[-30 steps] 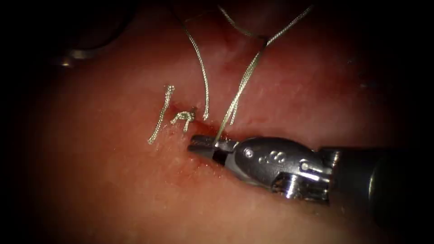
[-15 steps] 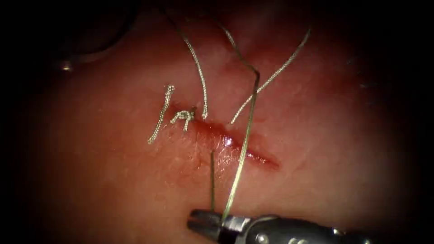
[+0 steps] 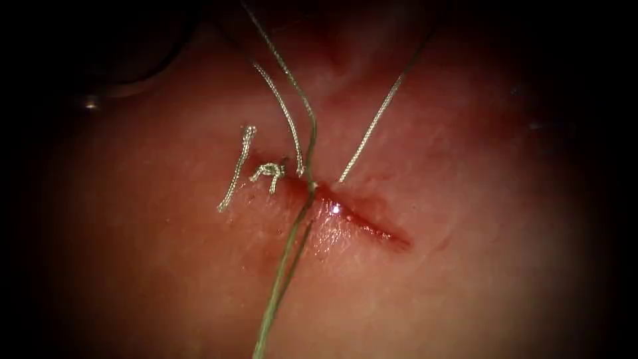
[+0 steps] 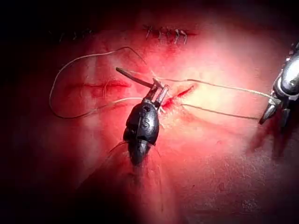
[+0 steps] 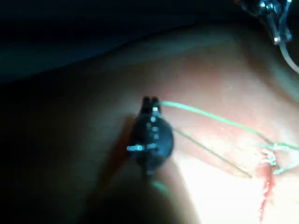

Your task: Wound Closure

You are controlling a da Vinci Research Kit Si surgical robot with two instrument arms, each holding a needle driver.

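Red fluid: was seen pooled in the open part of the cut, wet and shining, with a thinner smear spread over the tissue just below it.
Cut: was seen running aslant through the endoscope view, tied shut at its left end and gaping along the rest.
Knot: was found lying at the left end of the cut, with short cut ends lying on the tissue just to its left.
Thread: was seen stretched as a single strand from the far side, across the cut beside the knot, and on, joined by a second strand from the near side, to the near edge of the endoscope view; another strand was seen rising from the far lip of the cut.
Left tool: was seen just beside the cut, its jaws seemingly clamped on the needle near one end of its curve.
Needle: was held outside the tissue, its free end pointing away from the cut; whether it touched the surface could not be told.
Right tool: was seen well apart from the cut, jaws pressed together on the thread, which was drawn taut from the tips to the wound.
Old stitches: a closed row was seen on the tissue, apart from the cut.
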